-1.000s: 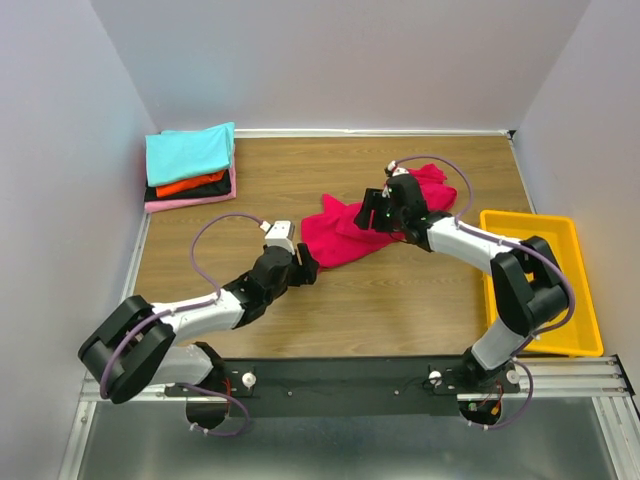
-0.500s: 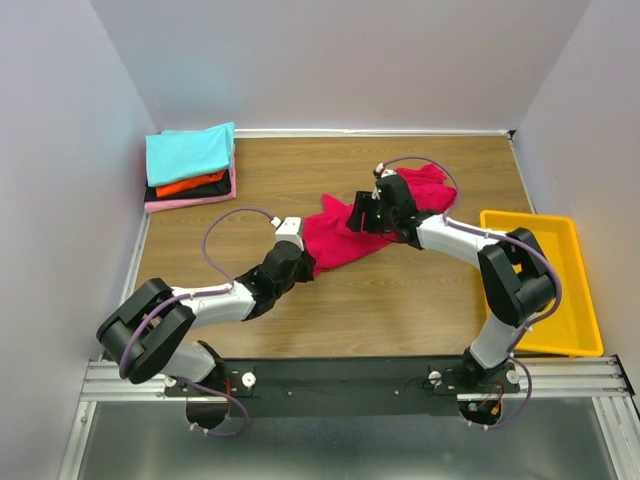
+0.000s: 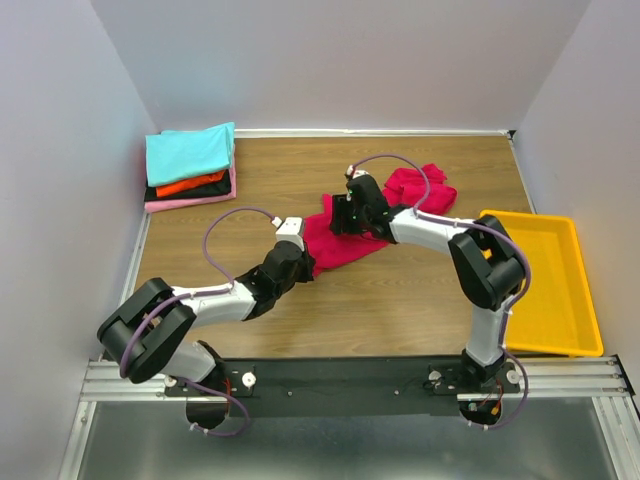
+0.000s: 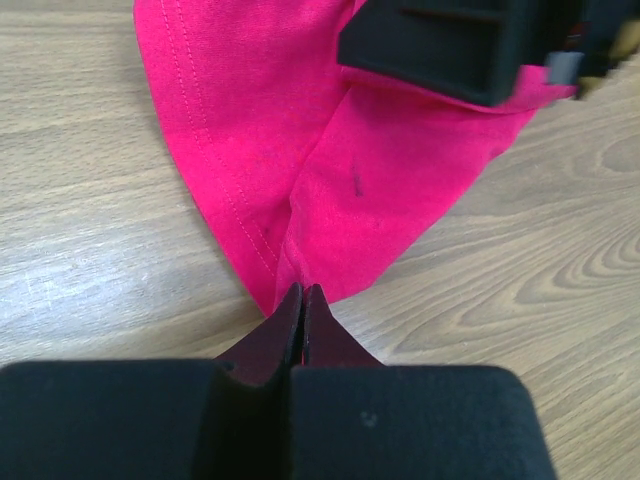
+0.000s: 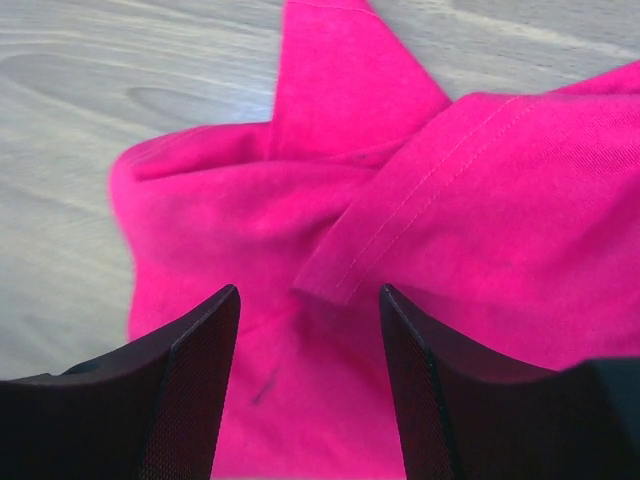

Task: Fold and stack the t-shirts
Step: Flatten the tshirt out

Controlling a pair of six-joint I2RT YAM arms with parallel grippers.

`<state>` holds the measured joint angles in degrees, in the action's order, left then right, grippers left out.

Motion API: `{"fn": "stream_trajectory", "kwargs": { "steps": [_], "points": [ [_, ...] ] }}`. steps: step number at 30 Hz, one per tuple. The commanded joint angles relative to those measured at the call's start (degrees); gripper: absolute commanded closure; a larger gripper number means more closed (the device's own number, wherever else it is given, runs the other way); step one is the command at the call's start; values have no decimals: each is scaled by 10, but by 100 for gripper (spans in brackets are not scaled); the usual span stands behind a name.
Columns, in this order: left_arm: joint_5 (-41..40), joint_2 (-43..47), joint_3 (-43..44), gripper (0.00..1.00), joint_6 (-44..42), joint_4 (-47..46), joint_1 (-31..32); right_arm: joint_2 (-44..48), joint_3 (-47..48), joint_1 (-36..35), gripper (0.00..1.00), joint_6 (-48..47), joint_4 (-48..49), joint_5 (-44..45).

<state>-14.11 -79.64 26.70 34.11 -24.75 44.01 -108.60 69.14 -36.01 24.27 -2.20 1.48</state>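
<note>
Here, crumpled crimson t-shirt (image 3: 338, 250), hems showing, corner in left end effector (image 4: 302, 294)

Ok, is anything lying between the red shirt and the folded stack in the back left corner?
Nothing visible. Only bare table lies between the red shirt and the stack. The left claw is shut on the shirt's near corner; the right claw hangs open above it.

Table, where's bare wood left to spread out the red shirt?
Bare wood lies between the folded stack and the red shirt, and nearer, between the shirt, the yellow bin and the base rail. The middle is crowded: left hand pinching the shirt's corner, right hand open above it.
</note>
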Motion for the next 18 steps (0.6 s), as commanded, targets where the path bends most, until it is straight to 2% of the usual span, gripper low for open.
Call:
{"fn": "stream_trajectory", "kwargs": {
  "steps": [1,5,10,13,15,16,18],
  "points": [
    [-4,13,6,100,-11,-8,3,-45,42,-11,36,-14,-53,83],
    [-8,25,2,100,-11,-3,3,-72,63,-17,41,-19,-76,102],
    [-21,33,2,100,-11,6,3,-74,66,-26,56,-17,-84,120],
    [-32,35,4,100,-11,11,2,-64,60,-25,78,-13,-88,128],
    [-43,35,5,100,-13,16,2,-58,58,-26,86,-12,-88,128],
    [-46,34,10,100,-14,21,3,-56,57,-26,95,-12,-89,131],
    [-54,38,14,100,-17,30,2,-51,56,-26,99,-10,-89,136]
  ]
}}
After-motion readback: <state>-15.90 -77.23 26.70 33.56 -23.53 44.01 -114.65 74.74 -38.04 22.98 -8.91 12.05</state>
